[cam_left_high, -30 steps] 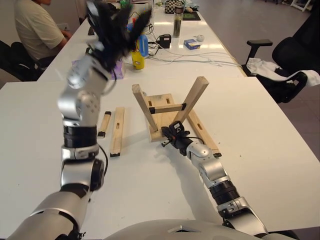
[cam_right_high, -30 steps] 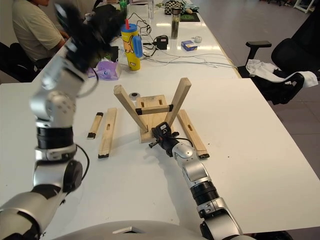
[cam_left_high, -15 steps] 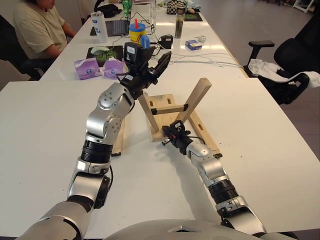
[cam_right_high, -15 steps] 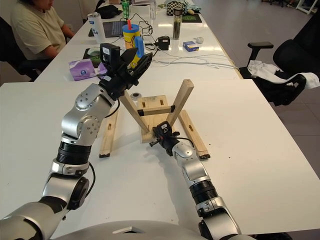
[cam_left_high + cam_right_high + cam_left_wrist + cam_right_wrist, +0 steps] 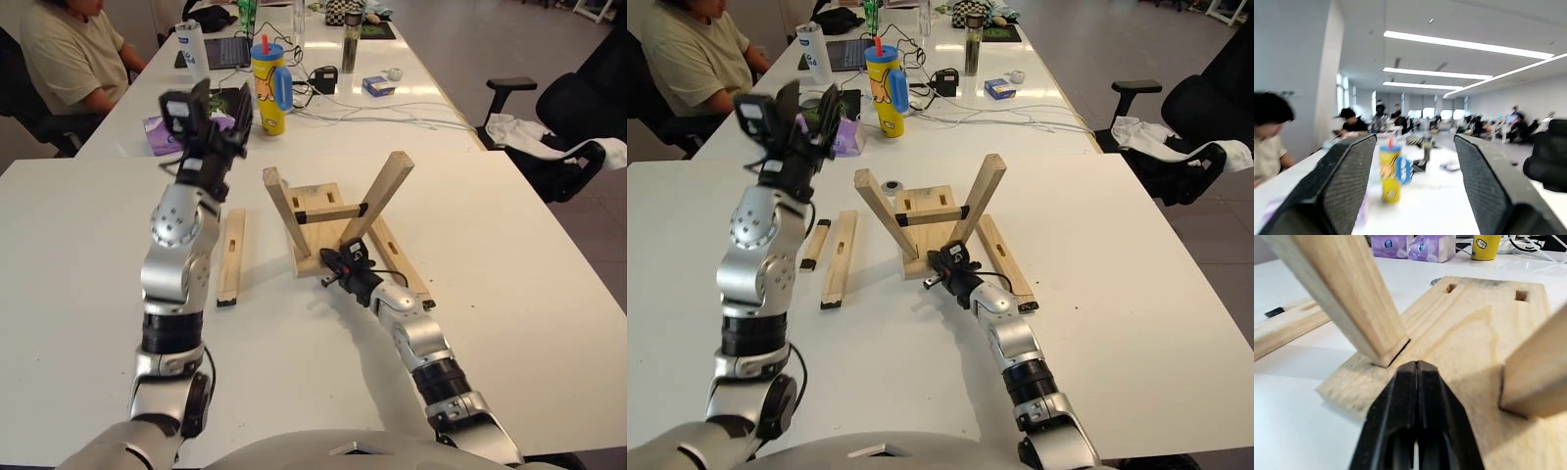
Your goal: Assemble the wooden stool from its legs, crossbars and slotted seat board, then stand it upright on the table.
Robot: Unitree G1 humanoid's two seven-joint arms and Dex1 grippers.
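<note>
In the head view, the seat board (image 5: pixel 315 199) lies flat at centre frame on the table (image 5: pixel 509 274). Two legs (image 5: pixel 284 211) are slotted in it, leaning apart and joined by a crossbar (image 5: pixel 328 211). A loose leg (image 5: pixel 231 257) lies to its left and a second loose leg (image 5: pixel 1001 257) lies along its right edge.

I judge the standing legs to be only lightly seated, so a sideways shove from either arm could lever them out or tip the frame.

My left fingers (image 5: pixel 203 103) hang at upper left, well apart from the wood. My right fingers (image 5: pixel 338 266) sit at the board's lower edge.

In the left wrist view, my left fingers (image 5: pixel 1347 186) are spread wide and empty.

In the right wrist view, my right fingers (image 5: pixel 1417 382) are pressed together and empty. Their tips are at the board, just beside one leg's foot.
</note>
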